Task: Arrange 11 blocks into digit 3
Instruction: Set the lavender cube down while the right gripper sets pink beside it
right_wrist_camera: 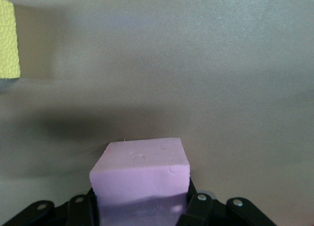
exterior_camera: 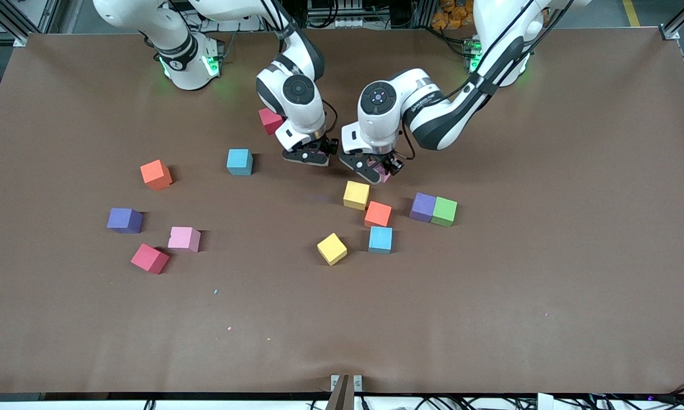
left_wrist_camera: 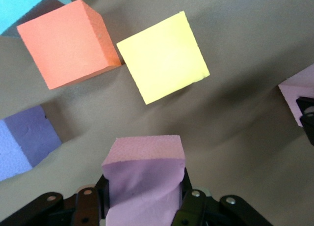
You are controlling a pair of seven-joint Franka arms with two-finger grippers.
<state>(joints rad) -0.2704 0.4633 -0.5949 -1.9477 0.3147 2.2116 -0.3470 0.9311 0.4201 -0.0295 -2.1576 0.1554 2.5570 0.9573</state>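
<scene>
My left gripper (exterior_camera: 376, 169) (left_wrist_camera: 143, 196) is shut on a pink block (left_wrist_camera: 144, 182), squeezing it out of shape, low over the table beside a yellow block (exterior_camera: 356, 195) (left_wrist_camera: 164, 56). My right gripper (exterior_camera: 310, 155) (right_wrist_camera: 141, 201) is shut on another pink block (right_wrist_camera: 142, 179) just above the table, close beside the left one. An orange-red block (exterior_camera: 377, 214), a light blue block (exterior_camera: 380, 239) and a second yellow block (exterior_camera: 332, 249) lie nearer the front camera. No digit 3 figure shows; the blocks lie scattered.
A purple block (exterior_camera: 422, 206) touches a green cube (exterior_camera: 444, 211). Toward the right arm's end lie light blue (exterior_camera: 240, 162), orange (exterior_camera: 156, 174), purple (exterior_camera: 125, 220), pink (exterior_camera: 184, 238) and red (exterior_camera: 149, 258) blocks. Another red block (exterior_camera: 270, 121) is half hidden by the right arm.
</scene>
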